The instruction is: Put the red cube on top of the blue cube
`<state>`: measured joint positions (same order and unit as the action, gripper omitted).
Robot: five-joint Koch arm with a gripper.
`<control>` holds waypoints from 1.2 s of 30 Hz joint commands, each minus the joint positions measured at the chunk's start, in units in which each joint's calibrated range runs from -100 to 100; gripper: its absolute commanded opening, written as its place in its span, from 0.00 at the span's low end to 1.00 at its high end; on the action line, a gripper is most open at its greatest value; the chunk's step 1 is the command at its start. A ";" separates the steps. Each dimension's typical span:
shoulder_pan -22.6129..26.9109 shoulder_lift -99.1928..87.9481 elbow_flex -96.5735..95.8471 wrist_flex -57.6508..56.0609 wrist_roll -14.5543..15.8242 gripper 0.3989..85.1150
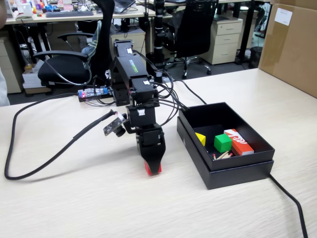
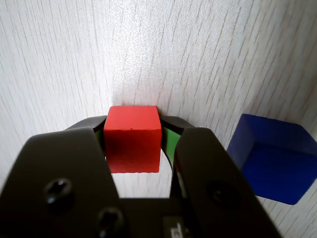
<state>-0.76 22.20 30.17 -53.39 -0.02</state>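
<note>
Office chairs and desks filled the far background behind a pale wood-grain surface (image 1: pixel 74 198). On it stood the black robot arm (image 1: pixel 131 84), reaching straight down, its claw (image 1: pixel 152 168) at the surface. In the wrist view, the claw (image 2: pixel 133 144) was closed on the small bright-red matte cube (image 2: pixel 132 139), one jaw pressing each side, with the cube resting on the surface. The small deep-blue cube (image 2: pixel 272 158) sat just to the right of it in that view, near but not touching. In the fixed view only a sliver of the red cube (image 1: pixel 152 168) showed below the claw. To the right lay an open black box (image 1: pixel 233 171) holding a yellow wedge-shaped block (image 1: pixel 200 139), a green cube (image 1: pixel 222 143) and a longer red-orange box with white markings (image 1: pixel 238 142).
</note>
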 commanded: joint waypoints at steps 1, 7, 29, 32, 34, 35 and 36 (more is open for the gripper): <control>-0.15 -1.37 5.55 -0.65 -0.34 0.01; 0.05 -8.14 4.74 -0.65 -0.20 0.00; 1.32 -54.16 -30.62 -0.31 1.95 0.00; 1.22 -54.04 -32.16 0.21 2.00 0.00; 1.27 -54.04 -33.25 0.82 2.05 0.00; 1.27 -54.04 -34.16 1.51 2.10 0.00; 1.32 -53.93 -34.43 1.68 2.10 0.00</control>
<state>0.51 -28.16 -5.80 -54.01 2.03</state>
